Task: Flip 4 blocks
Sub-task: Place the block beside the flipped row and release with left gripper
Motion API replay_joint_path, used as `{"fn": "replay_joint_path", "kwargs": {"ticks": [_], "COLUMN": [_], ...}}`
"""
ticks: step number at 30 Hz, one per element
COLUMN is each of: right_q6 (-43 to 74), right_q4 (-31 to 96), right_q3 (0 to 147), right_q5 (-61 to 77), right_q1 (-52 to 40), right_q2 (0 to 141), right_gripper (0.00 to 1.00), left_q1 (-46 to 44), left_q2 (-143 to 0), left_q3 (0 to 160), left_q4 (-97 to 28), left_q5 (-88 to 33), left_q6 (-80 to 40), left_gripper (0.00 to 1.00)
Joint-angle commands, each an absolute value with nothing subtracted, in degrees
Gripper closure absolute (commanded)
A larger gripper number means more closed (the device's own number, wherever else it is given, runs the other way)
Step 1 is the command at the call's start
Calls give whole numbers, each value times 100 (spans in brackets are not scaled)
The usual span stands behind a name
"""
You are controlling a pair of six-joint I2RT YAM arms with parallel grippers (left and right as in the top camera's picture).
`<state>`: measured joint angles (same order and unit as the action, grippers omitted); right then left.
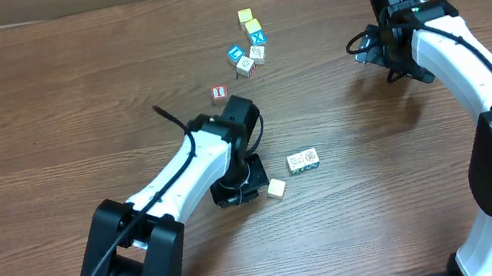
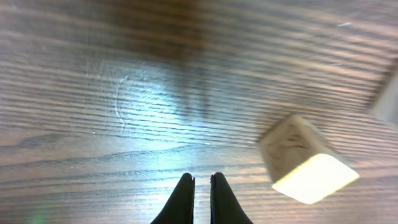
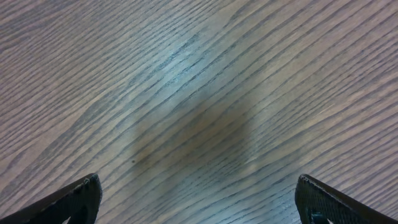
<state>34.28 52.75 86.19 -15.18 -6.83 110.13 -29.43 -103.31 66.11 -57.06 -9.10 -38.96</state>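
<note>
A pale cream block lies on the table just right of my left gripper. In the left wrist view this block sits tilted, ahead and to the right of the left gripper, which is shut with nothing between its fingers. A red-and-white block rests further back. A pale printed block lies right of the left arm, and its blurred edge shows in the left wrist view. My right gripper hovers open at the back right, and in its wrist view the right gripper has only bare wood below.
At the back centre is a cluster of small cubes, some yellow-faced, some blue-faced and some pale. The wooden table fills all views. Both arm bases stand at the front edge.
</note>
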Motion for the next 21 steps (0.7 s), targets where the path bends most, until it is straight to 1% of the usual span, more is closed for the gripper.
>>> {"fn": "replay_joint_path", "kwargs": {"ticks": [1,9,21], "right_q6": [3402,3404,3402], "right_q4": [5262,5262,5262], "right_q3": [8702,8702,8702], "right_q5": [-1538,-1538,-1538], "right_q1": [-690,-690,-690], "right_q2": [10866,10866,10866], "right_gripper": [0,0,0], "left_q1": [-3120,-3448,-3636], "left_q2": [-10350,-10350,-10392], "left_q3": [6740,6578,6569], "left_q4": [-5784,-5721,-5625], "left_q5": [-1070,-1155,-1164], "left_q6": [-3573,-3581,-3640], "left_gripper": [96,96,96]}}
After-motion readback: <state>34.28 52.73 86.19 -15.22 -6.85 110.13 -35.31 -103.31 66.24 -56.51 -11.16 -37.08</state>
